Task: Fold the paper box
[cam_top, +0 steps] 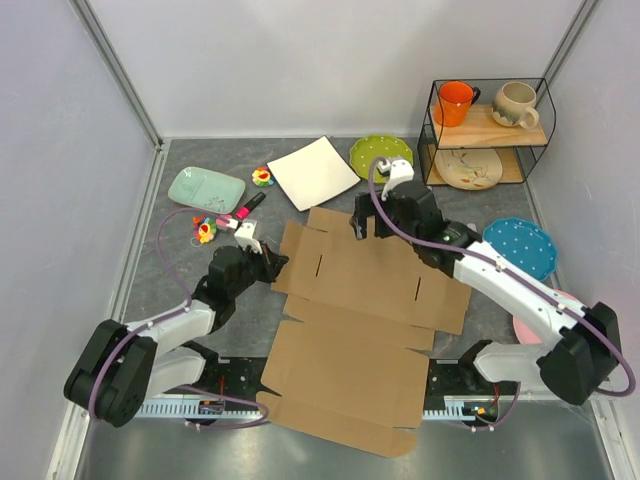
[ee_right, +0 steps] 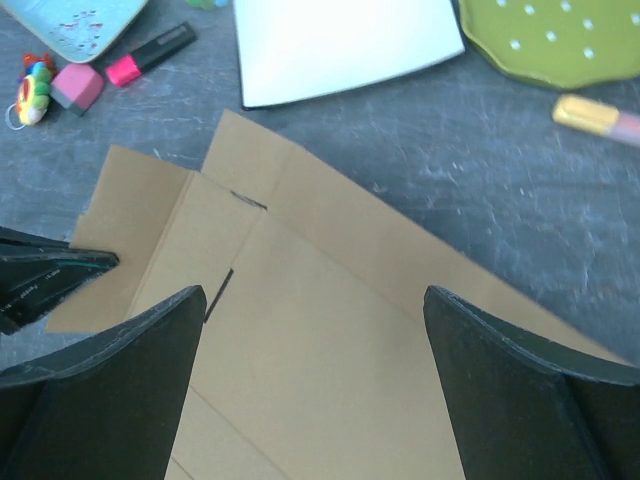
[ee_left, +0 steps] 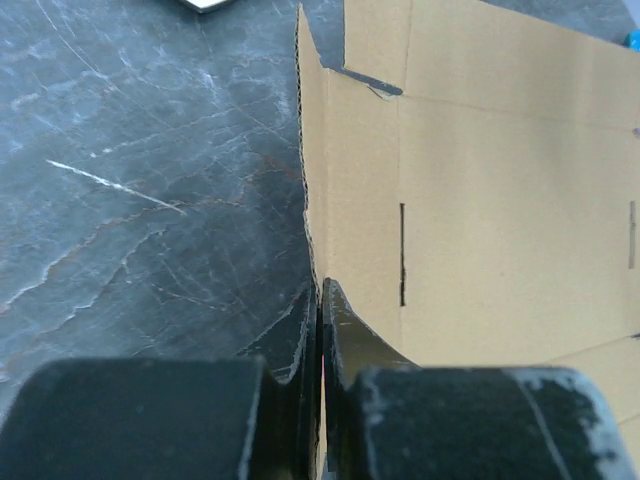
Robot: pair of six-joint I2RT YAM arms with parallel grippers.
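The paper box [cam_top: 350, 330] lies unfolded and mostly flat in the middle of the table, brown cardboard with flaps and slots. My left gripper [cam_top: 277, 262] is at the box's left side flap, and in the left wrist view it [ee_left: 320, 292] is shut on that flap's corrugated edge [ee_left: 305, 150], which stands up between the fingers. My right gripper [cam_top: 358, 228] hovers over the far part of the box [ee_right: 330, 330]. In the right wrist view it [ee_right: 312, 296] is open wide and holds nothing.
A white square plate [cam_top: 313, 172] and a green plate [cam_top: 380, 155] lie just beyond the box. To the left are a teal tray [cam_top: 206, 187], a pink marker [cam_top: 250, 205] and small toys [cam_top: 205, 232]. On the right are a blue dotted plate [cam_top: 520, 245] and a wire shelf [cam_top: 490, 125] holding mugs.
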